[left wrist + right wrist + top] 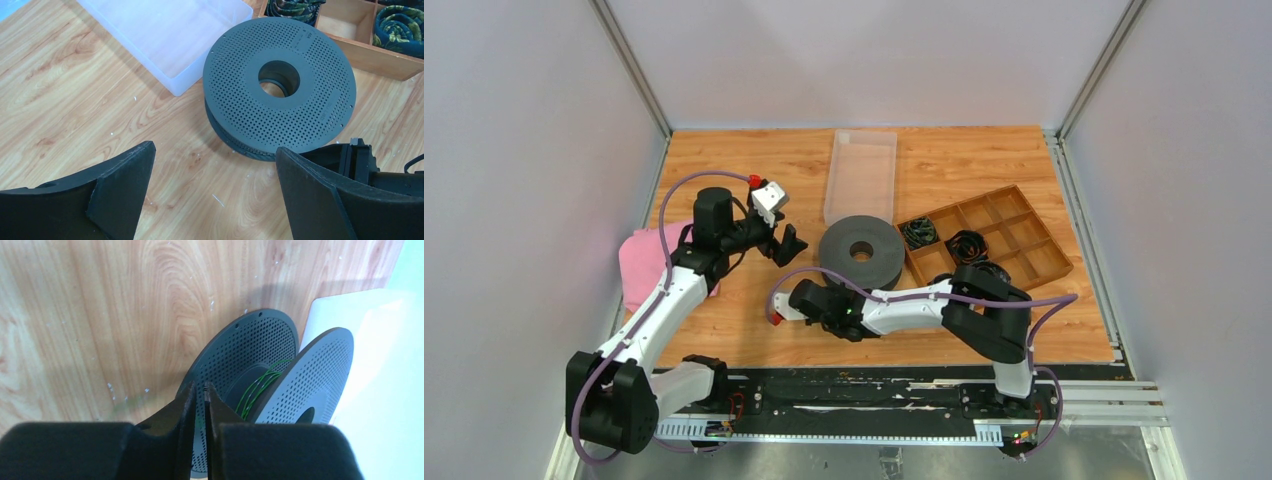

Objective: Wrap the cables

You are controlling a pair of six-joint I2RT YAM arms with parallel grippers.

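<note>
The cables are thin green wire strands (257, 385) wound on the hub of a dark grey perforated spool (861, 252) that lies flat on the wooden table. My right gripper (200, 387) is low at the spool's near-left rim, its jaws nearly together with a faint green trace of the cable between them. A blurred green line (125, 404) trails left over the table. In the top view the right gripper (826, 295) touches the spool's edge. My left gripper (215, 147) hovers open over bare wood to the left of the spool (280, 80), holding nothing.
A clear plastic tray (861, 175) stands just behind the spool. A wooden compartment box (1024, 240) with dark coiled bundles sits to the right. A pink cloth (646, 262) lies at the table's left edge, under the left arm.
</note>
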